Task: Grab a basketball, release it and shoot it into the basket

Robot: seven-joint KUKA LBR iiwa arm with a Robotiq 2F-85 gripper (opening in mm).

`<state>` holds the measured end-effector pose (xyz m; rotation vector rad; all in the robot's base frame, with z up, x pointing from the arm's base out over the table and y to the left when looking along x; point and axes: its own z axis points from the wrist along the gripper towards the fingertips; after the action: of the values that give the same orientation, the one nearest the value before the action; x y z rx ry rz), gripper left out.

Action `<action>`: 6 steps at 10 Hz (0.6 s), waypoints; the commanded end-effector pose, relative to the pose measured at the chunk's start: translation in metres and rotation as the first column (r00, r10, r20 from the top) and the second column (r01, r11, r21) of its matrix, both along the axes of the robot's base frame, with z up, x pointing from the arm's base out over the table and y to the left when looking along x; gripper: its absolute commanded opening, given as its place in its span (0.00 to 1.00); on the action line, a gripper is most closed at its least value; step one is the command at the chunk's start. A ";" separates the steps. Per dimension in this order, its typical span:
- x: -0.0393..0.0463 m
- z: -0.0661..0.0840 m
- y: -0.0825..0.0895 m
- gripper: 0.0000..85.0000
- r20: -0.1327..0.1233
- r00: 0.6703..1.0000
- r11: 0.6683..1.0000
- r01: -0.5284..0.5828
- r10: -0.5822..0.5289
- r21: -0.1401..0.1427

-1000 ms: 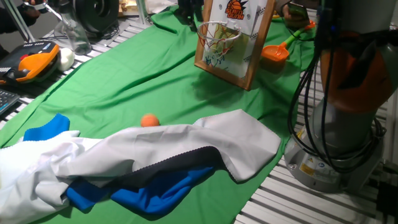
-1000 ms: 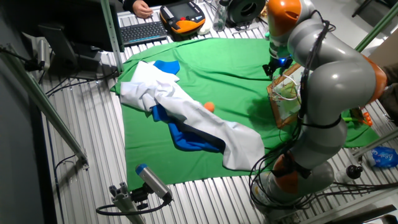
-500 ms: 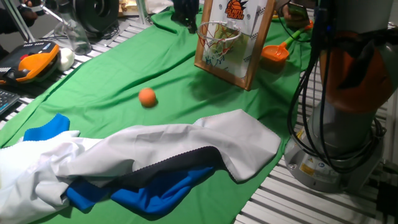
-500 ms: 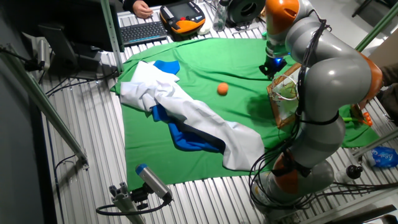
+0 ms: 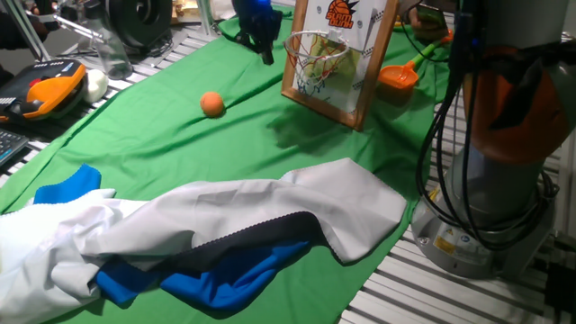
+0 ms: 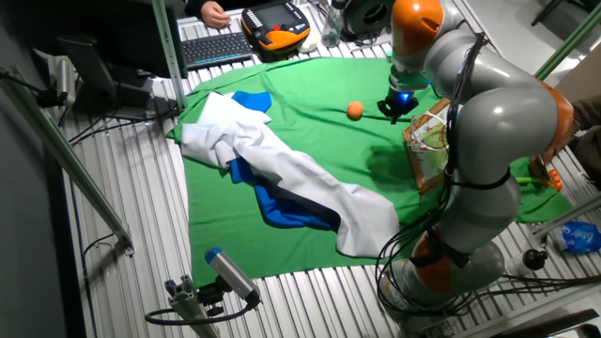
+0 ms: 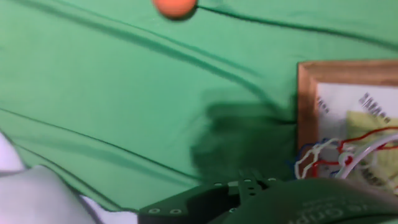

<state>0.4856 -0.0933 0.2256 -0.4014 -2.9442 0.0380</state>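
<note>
1. One fixed view: the basketball [image 5: 212,104] lies on the green cloth [image 5: 180,144] over the table, apart from my hand [image 5: 255,27], which hangs just beside the basket [image 5: 315,49].
2. The other fixed view: the ball sits near my hand [image 6: 398,101], on the side away from the hoop; I cannot tell whether my fingers are spread.
3. Hand view: the ball [image 7: 175,7] lies at the top edge, the backboard [image 7: 348,124] on the right.
</note>
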 end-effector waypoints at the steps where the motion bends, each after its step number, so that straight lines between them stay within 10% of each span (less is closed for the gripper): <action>1: -0.0048 -0.004 0.001 0.00 0.008 1.000 1.000 0.002 -0.001 -0.024; 6: -0.0165 -0.025 0.005 0.00 -0.015 1.000 0.999 -0.004 0.004 -0.036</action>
<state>0.4690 -0.0885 0.2007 -0.3990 -2.9344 0.0947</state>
